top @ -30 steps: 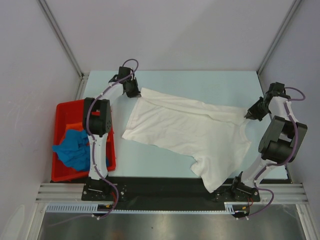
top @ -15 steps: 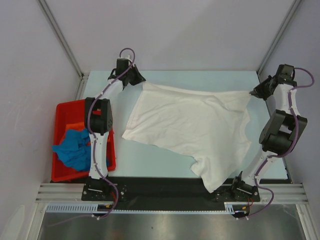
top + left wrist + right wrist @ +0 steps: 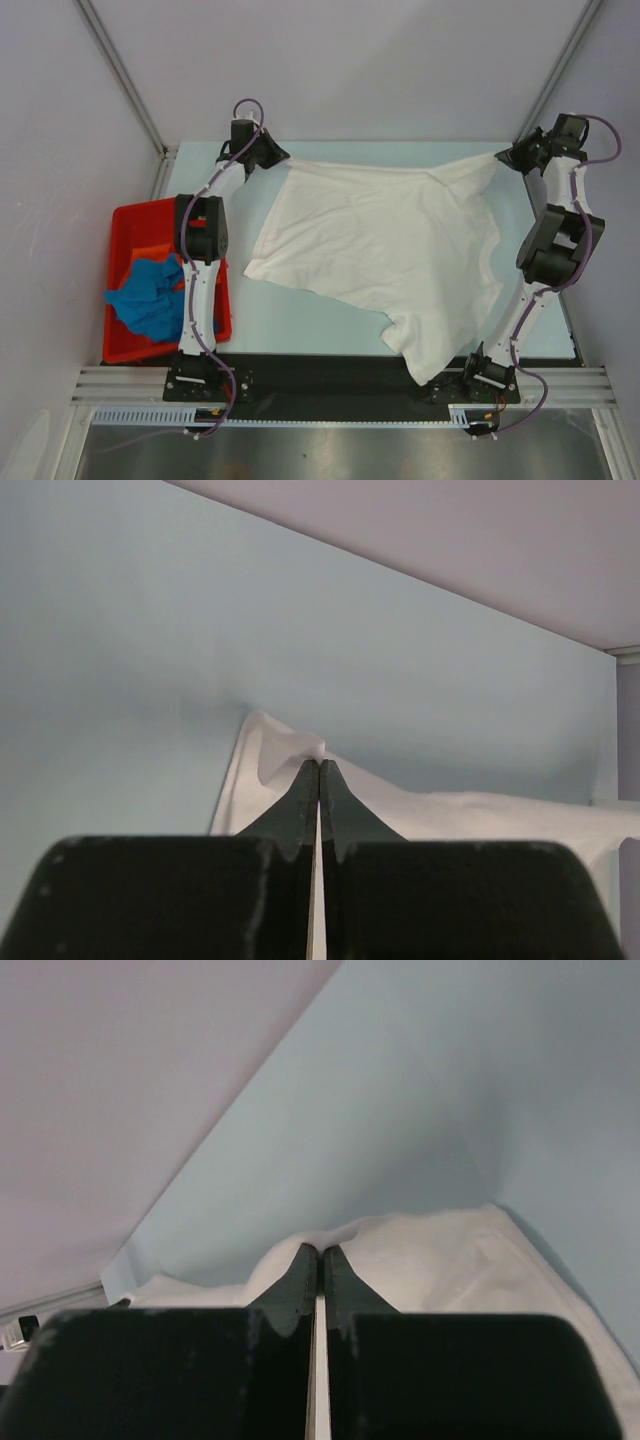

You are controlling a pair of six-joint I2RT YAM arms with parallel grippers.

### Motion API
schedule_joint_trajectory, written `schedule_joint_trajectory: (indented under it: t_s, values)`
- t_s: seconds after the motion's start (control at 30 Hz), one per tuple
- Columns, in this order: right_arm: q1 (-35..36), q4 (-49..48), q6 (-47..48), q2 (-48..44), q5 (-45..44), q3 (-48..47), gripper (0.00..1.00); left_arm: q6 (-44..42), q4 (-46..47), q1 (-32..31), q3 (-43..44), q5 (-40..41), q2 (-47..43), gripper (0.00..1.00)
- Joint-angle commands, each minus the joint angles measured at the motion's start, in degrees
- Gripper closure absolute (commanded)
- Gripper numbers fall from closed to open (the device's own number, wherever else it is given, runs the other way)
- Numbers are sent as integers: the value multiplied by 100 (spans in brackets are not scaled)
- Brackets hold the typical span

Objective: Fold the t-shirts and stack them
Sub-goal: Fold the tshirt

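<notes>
White t-shirt (image 3: 390, 250) sits right of the red bin (image 3: 125, 215), its far edge stretched side to side, with a strip of bare table (image 3: 300, 320) between bin and shirt. Left gripper (image 3: 278, 155) and right gripper (image 3: 500, 157) are both pinched tight on its far corners. The long axis runs diagonally away from the bin toward the near side.

A red plastic bin (image 3: 140, 210) sits at the left edge of the pale blue surface (image 3: 290, 325); a black strip (image 3: 330, 372) runs along its near edge.
</notes>
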State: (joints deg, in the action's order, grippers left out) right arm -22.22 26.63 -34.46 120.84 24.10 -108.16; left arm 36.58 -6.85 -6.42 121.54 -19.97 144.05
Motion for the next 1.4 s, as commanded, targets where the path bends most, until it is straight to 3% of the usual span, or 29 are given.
schedule_joint_trajectory:
  t_s: [0.0, 0.17, 0.53, 0.77, 1.13, 1.37]
  values:
    - [86, -510, -96, 291, 350, -722, 98, 78, 255, 70, 274, -34, -8, 100]
    - [104, -299, -175, 502, 175, -1005, 98, 95, 290, 105, 301, -112, 27, 100]
    - [-11, 992, 343, -340, -923, -716, 100, -379, -167, 97, -85, -78, -306, 100]
    - [-46, 1502, 448, -1113, -951, 224, 100, -942, -940, 105, -420, 151, -746, 100]
    - [-222, 1406, 405, -2424, -819, 2701, 100, -1381, -1600, 167, -1246, 204, -1414, 100]
    - [-318, 1327, 405, -2741, -881, 3239, 100, -1469, -1565, 167, -2027, 247, -1845, 100]
